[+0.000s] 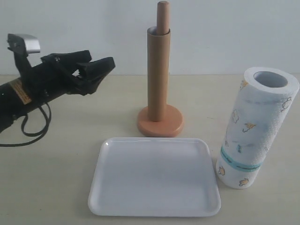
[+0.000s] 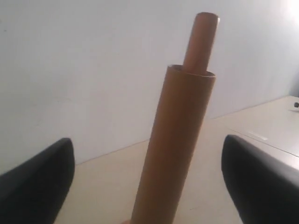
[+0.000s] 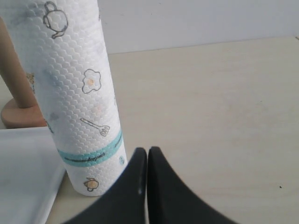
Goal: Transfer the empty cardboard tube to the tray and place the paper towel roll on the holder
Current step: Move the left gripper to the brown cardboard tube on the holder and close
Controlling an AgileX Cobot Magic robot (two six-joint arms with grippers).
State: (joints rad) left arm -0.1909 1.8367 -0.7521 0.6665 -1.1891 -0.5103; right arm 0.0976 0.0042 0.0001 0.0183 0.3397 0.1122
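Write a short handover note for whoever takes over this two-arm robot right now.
Left gripper: open, pointed at the cardboard tube, not touching it.
Right gripper: shut, holding nothing, beside the paper towel roll.
Tube sits over the holder rod; roll stands right of the tray.
Done: nothing. Left: tube to tray, roll onto holder.

Holder (image 1: 164, 125) rod mostly hidden inside cardboard tube (image 1: 158, 75), probably down to base.

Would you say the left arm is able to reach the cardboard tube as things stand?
Probably yes. The left gripper is open and faces the tube with nothing between them. The tube stands upright over the rod of the holder, its sides unobstructed.
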